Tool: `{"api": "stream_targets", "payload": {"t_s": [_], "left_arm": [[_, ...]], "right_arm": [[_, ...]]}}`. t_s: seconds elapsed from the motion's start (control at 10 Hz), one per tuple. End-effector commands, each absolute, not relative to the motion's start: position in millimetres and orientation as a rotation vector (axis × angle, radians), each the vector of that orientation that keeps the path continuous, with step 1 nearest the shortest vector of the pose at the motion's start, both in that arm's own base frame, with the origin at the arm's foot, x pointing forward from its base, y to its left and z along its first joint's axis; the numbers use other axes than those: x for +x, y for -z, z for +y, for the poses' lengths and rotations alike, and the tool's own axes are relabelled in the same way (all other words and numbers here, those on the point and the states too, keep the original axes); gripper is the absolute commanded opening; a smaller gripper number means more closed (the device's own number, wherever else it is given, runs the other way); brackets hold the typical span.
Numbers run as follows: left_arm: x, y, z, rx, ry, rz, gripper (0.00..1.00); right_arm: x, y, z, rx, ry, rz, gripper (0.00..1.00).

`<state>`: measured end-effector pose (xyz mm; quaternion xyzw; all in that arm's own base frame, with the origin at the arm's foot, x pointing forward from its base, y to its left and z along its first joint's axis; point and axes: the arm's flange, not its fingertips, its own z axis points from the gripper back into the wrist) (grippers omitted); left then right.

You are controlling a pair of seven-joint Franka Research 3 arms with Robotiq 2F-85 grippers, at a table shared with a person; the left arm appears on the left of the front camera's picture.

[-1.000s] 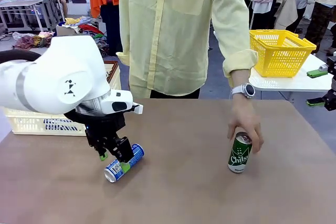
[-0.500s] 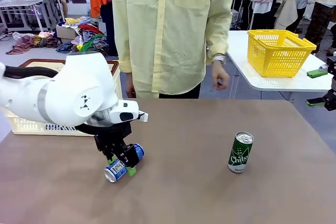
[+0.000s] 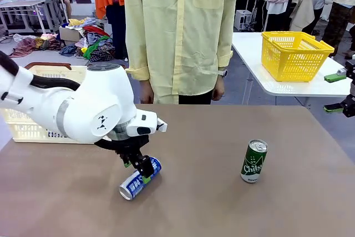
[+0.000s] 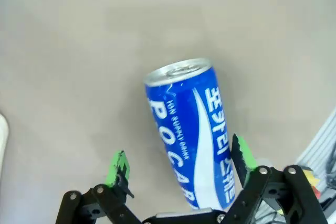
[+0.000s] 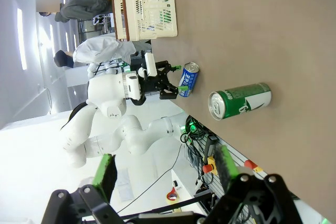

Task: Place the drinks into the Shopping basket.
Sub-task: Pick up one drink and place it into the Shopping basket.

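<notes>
Two drinks remain out of the basket [image 3: 28, 129]: the blue can [image 3: 140, 177] lies on its side on the worktop [image 3: 222, 209] between the wide-open left fingers [image 4: 241, 153], not yet clamped, the green can [image 3: 254, 161] stands upright well apart, and the right fingers [image 5: 105, 174] gape empty.

Blue can [image 3: 132, 185] lying on its side, green can [image 3: 254, 161] upright, cream basket [image 3: 23, 127] far left
</notes>
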<state>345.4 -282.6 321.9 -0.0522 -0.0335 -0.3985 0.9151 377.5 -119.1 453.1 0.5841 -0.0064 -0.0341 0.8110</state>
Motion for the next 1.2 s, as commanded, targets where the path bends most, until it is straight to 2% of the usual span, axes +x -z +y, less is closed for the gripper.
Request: {"api": "stream_targets", "payload": {"t_s": [0.0,0.5,0.6,0.7,1.1], "left_arm": [[355,-317,-286,-0.103,0.831,-0.045,1.0],[361,-316,-292,-0.124,0.828,0.005,1.0],[361,-317,-292,-0.103,0.817,-0.002,0.41],[361,-316,-293,-0.099,0.815,0.001,0.0],[360,-304,-299,-0.092,0.823,0.037,0.0]], "right_arm": [[377,-455,-121,1.24,0.059,-0.009,1.0],[377,-455,-121,1.24,0.059,-0.009,1.0],[377,-455,-121,1.24,0.059,-0.009,1.0],[377,-455,-121,1.24,0.059,-0.009,1.0],[377,-455,-121,1.24,0.059,-0.009,1.0]]}}
